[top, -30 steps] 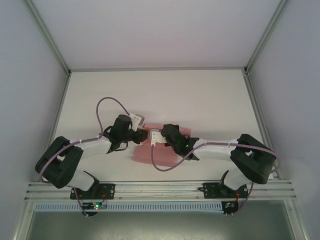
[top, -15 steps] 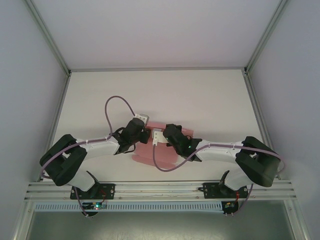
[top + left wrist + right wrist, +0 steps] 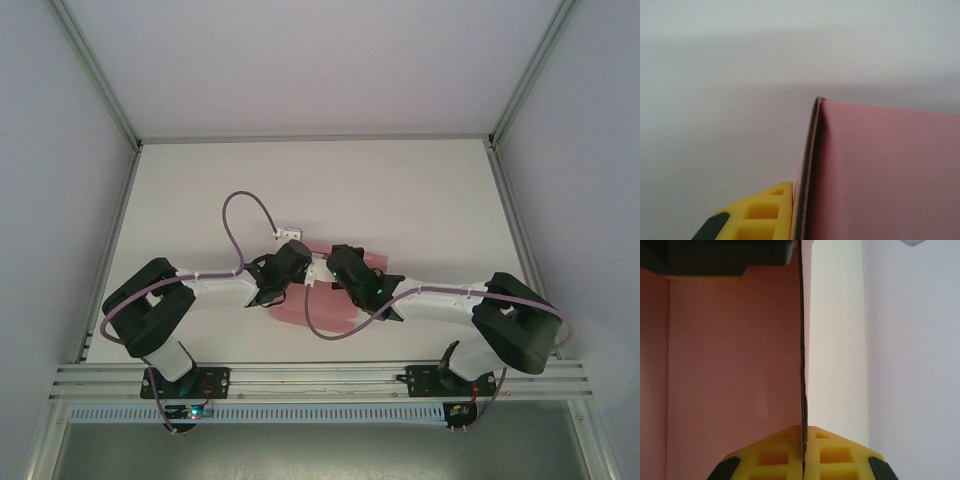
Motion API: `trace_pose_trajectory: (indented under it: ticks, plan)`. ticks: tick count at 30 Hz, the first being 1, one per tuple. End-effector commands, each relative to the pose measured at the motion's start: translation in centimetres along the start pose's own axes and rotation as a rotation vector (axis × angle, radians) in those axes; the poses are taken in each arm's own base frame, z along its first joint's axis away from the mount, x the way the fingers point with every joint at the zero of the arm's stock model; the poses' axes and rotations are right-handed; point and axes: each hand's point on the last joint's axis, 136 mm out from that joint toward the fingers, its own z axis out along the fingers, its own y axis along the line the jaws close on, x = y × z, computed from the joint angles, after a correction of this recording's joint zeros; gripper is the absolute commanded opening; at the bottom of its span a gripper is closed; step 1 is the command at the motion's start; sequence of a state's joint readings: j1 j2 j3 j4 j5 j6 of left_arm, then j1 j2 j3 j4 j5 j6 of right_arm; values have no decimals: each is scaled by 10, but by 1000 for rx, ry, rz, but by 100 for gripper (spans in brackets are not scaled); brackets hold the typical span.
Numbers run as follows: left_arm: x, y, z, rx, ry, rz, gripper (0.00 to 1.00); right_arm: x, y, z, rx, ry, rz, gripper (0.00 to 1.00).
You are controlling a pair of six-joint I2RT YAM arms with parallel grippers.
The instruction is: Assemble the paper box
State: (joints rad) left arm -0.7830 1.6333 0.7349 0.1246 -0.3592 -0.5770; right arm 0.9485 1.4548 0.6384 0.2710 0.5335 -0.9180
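Pink paper box (image 3: 332, 308) on white table (image 3: 400, 190), mostly hidden under both wrists, right gripper (image 3: 803, 442) pinching its upright wall, left gripper (image 3: 303, 268) clamped shut on its edge, purple cable (image 3: 243, 194) alongside.

**A pale booth around a white tabletop**

The tabletop (image 3: 400, 190) is plain matte white and rectangular. Three smooth, pale grey panels close it in: a back wall (image 3: 310, 60), a left wall (image 3: 50, 200) and a right wall (image 3: 590, 150). Slim aluminium posts (image 3: 95, 72) run up the two far corners, slanting outward in the overhead view. Along the near edge lies a double aluminium rail (image 3: 320, 378), with a white slotted strip (image 3: 320, 412) just below it. Under that is a dull grey-green surface (image 3: 300, 450), too blurred to identify. The light is soft and even, and shadows on the white are faint and diffuse.
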Motion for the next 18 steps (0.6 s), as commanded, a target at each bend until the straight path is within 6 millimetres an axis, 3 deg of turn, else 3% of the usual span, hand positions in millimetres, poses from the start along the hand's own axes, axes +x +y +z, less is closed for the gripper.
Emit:
trace_pose_trajectory:
  ticks: [1,3,5,7,10,13,18]
  plan:
    - [66,143,-14,-607,159,0,4,25,15,-4,-59,85,-27,0]
    - [76,147,-15,-622,192,5,4,29,15,-4,-68,99,-21,0]
    - [85,151,-15,-634,219,-1,13,34,14,-3,-64,117,-13,0]
    - [90,155,-17,-662,239,-5,14,38,13,-2,-63,132,-7,0]
    - [93,154,-15,-661,258,11,13,42,12,0,-67,146,2,0]
    - [91,151,-13,-632,236,-10,0,45,13,1,-72,155,9,0]
    - [82,154,-20,-653,218,4,0,50,11,1,-70,173,13,0]
